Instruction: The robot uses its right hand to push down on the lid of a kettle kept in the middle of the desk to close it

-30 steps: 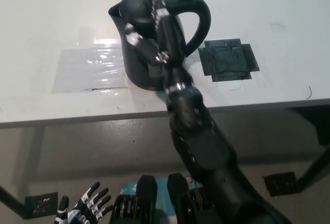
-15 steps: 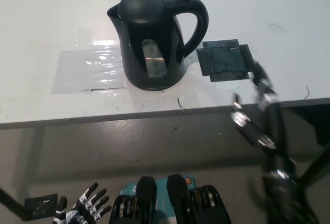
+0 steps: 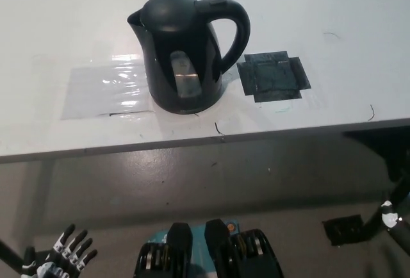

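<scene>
No name, label or writing can be read on anything here. A black kettle [image 3: 186, 54] is seen standing upright near the middle of the white desk [image 3: 333, 9]. The kettle is smooth and a bit shiny, with a round body that gets wider at the bottom. A small spout is at its top left, and a big curved handle [image 3: 236, 31] loops out on its right side. A narrow see-through window [image 3: 186, 76] is set in its front. The round lid [image 3: 168, 9] is shut flat on top.

A sheet of clear shiny plastic [image 3: 106, 89] is stuck flat on the desk just beside the kettle, on its left, and light is bounced off it. A dark patch of tape [image 3: 272, 76], shaped like a square with cut corners, is stuck on the desk just right of the kettle. A few thin dark marks are seen on the desk top near the front edge.

The black and white left hand [image 3: 61, 255] is seen low at the bottom left, well below the desk, with its fingers spread apart and nothing held. Only a small piece of the black and white right hand [image 3: 392, 217] is seen at the bottom right edge, so its fingers cannot be told.
</scene>
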### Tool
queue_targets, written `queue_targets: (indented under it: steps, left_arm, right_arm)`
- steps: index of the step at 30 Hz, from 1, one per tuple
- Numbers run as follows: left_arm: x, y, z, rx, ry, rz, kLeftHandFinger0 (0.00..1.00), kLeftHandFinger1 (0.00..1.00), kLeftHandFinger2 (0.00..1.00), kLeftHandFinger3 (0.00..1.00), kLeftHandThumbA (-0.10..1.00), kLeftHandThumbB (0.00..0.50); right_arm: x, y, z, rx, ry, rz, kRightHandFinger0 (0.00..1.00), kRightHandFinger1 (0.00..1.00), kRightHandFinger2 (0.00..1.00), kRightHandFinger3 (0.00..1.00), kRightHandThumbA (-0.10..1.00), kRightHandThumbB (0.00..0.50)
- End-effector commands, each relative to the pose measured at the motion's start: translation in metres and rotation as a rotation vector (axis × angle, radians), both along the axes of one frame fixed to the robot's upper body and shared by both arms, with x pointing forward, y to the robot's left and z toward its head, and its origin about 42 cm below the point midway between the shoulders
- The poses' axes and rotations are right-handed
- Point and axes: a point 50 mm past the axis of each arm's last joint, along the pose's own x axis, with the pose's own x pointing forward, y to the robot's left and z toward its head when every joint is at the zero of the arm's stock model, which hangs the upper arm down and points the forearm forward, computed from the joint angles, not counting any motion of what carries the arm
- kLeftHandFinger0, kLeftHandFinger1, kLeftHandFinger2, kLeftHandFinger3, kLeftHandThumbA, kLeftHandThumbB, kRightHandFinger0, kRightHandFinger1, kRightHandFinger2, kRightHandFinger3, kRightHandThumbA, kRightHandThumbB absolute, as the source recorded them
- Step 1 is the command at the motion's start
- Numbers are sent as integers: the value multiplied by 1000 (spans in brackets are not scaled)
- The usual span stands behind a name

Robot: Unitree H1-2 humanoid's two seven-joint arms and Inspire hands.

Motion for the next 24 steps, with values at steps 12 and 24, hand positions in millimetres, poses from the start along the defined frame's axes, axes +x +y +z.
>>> queue_targets:
  steps: [12,24]
  left_arm:
    - [15,-1,16,21,-105,-21,1000,1000,1000,1000,1000,496]
    - [21,-2,16,20,-109,-29,1000,1000,1000,1000,1000,487]
  right_arm:
    - [43,-1,-17,107,34,14,894,1000,1000,1000,276,112]
    - [46,-4,-18,179,27,8,951,1000,1000,1000,201,82]
